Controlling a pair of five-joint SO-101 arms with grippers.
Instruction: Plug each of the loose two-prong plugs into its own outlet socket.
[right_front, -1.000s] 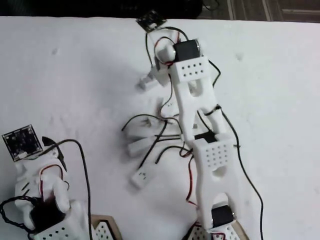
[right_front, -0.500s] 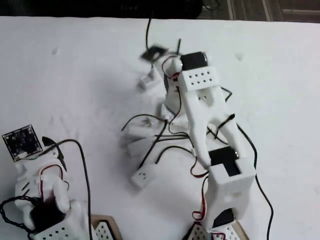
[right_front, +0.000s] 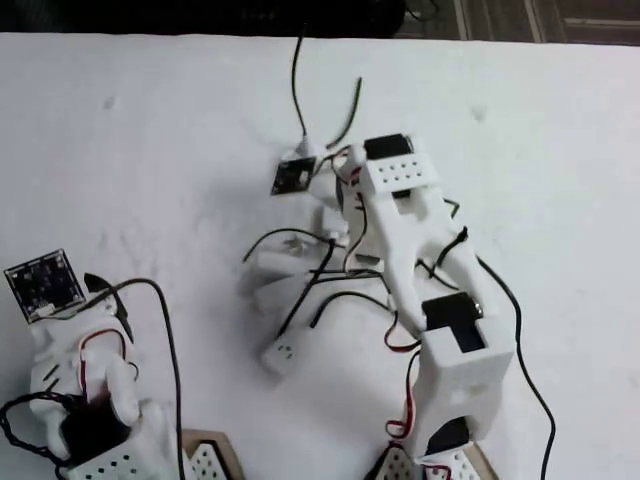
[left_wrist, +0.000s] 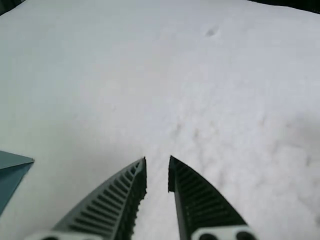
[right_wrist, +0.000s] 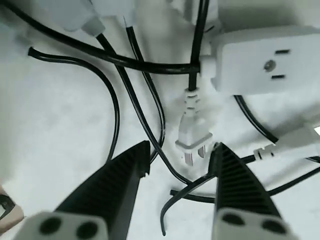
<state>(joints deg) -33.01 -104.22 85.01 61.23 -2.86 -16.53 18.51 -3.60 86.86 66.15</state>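
Note:
My right gripper (right_wrist: 181, 148) is open and hangs low over a tangle of black cords. A white two-prong plug (right_wrist: 193, 136) lies on the table just beyond the fingertips, prongs pointing toward me. Beyond it sits a white outlet socket (right_wrist: 265, 64), face up. A second white plug (right_wrist: 296, 142) lies to one side. In the high view the right arm (right_front: 405, 235) bends over the cord cluster, near three white outlet blocks (right_front: 281, 355), (right_front: 272, 294), (right_front: 268, 263). My left gripper (left_wrist: 157, 160) rests over bare white table, fingers a narrow gap apart, holding nothing.
Black cords (right_front: 330, 290) loop across the table's middle around the sockets. The left arm (right_front: 90, 380) sits at the near left corner. Wide white table (right_front: 150, 160) lies open to the left and far side. Wooden bases (right_front: 215, 455) stand at the near edge.
The right arm has folded back from the far edge and dropped its wrist over the cord cluster. The left arm has not moved.

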